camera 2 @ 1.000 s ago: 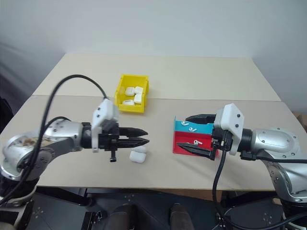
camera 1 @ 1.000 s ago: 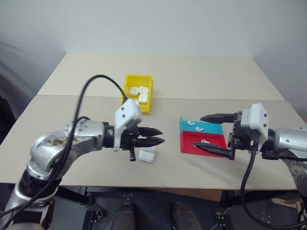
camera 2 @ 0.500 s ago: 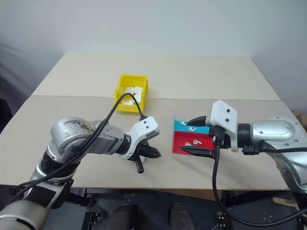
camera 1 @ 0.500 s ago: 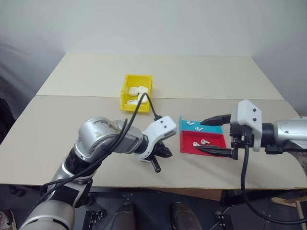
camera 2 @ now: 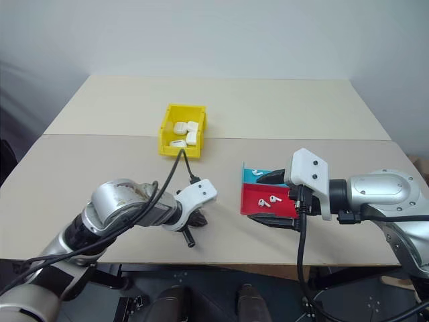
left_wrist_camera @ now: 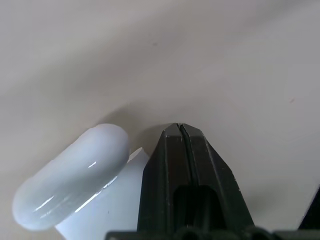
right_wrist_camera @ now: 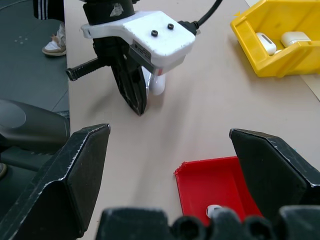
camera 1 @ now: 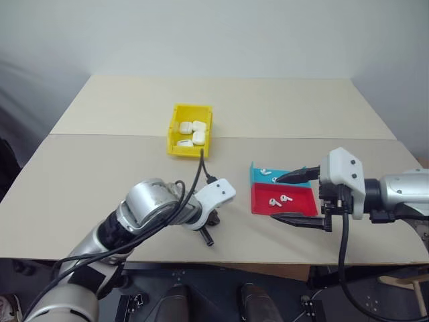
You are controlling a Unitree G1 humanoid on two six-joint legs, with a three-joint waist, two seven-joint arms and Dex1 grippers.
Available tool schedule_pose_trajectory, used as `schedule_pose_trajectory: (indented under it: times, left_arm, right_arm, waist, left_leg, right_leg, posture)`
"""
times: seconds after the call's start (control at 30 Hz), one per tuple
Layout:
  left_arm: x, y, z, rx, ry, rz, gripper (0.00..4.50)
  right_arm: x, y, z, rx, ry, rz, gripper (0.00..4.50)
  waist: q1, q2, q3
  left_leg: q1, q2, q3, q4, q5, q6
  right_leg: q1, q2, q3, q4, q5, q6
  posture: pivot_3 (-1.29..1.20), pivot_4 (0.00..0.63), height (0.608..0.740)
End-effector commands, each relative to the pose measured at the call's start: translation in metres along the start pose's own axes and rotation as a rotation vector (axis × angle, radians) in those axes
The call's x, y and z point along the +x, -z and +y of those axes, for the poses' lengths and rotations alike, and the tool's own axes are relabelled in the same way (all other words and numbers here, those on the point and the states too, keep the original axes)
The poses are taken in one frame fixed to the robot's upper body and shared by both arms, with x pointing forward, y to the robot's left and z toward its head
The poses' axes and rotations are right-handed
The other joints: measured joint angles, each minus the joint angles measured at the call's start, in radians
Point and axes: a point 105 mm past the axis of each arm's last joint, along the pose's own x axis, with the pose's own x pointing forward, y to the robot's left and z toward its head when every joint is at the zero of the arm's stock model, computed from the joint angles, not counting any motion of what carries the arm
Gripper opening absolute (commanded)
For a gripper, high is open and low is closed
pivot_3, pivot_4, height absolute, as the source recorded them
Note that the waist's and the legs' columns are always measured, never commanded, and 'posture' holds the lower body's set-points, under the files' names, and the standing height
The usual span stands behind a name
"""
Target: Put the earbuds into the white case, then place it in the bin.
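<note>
Pressing my clenched, empty left gripper [left_wrist_camera: 181, 131] to the table just beside the white case [left_wrist_camera: 70, 175], I should spread its fingers to straddle it, my right gripper [camera 1: 295, 198] gaping over the red tray [camera 1: 295, 208].

Silver arms, white wrist housings, black cables, seemingly matte black pincers.
</note>
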Motion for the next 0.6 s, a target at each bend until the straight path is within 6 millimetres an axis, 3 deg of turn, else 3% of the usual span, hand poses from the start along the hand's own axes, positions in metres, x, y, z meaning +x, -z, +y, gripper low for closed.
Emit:
schedule_pose_trajectory:
  times: [0.03,0.17,0.27,0.43,0.53,0.6]
  left_arm:
    - [-0.008,0.017,0.027,-0.035,-0.114,0.03,0.03]
    - [-0.02,0.021,0.034,-0.005,-0.118,-0.014,0.03]
    - [-0.033,0.017,0.032,0.094,-0.122,-0.149,0.03]
    - [-0.062,0.021,0.012,0.259,0.032,-0.343,0.03]
    - [-0.08,0.024,0.018,0.264,0.081,-0.398,0.55]
    - [-0.088,0.024,0.028,0.257,0.067,-0.405,1.17]
  right_arm:
    - [-0.003,-0.008,0.0,-0.034,0.012,-0.018,4.5]
    - [-0.002,-0.008,0.001,-0.037,0.01,-0.023,4.5]
    - [-0.001,-0.007,0.0,-0.042,0.012,-0.023,4.5]
    - [-0.001,-0.006,0.002,-0.047,0.008,-0.032,4.5]
    - [0.0,-0.006,0.002,-0.048,0.011,-0.041,4.5]
    - [0.001,-0.006,0.002,-0.048,0.012,-0.045,4.5]
  waist:
    - [-0.001,0.0,0.0]
    - [0.0,0.0,0.0]
    - [-0.002,0.0,0.0]
    - [0.008,0.0,0.0]
    - [0.016,0.0,0.0]
    - [0.02,0.0,0.0]
  left_leg:
    - [0.0,0.0,0.0,0.0,0.0,0.0]
    - [0.001,0.0,0.0,0.0,0.0,0.0]
    - [0.0,0.0,0.001,-0.001,0.0,0.0]
    - [-0.002,0.0,0.002,-0.001,0.0,0.0]
    - [-0.002,0.0,0.002,0.0,0.0,0.0]
    - [-0.001,0.0,0.002,0.0,0.0,0.0]
  right_leg:
    - [0.0,0.0,0.0,0.0,0.0,0.0]
    - [0.0,0.0,0.0,0.0,-0.001,0.0]
    - [-0.001,0.0,0.001,0.0,0.001,-0.002]
    - [-0.002,-0.001,0.001,-0.002,0.001,-0.01]
    - [-0.001,-0.002,0.0,-0.002,-0.002,-0.01]
    - [-0.001,-0.002,0.0,-0.002,-0.004,-0.006]
  posture:
    - [0.0,0.15,0.74]
    - [0.0,0.15,0.74]
    - [0.0,0.15,0.74]
    - [0.0,0.15,0.74]
    - [0.0,0.15,0.74]
    - [0.0,0.15,0.74]
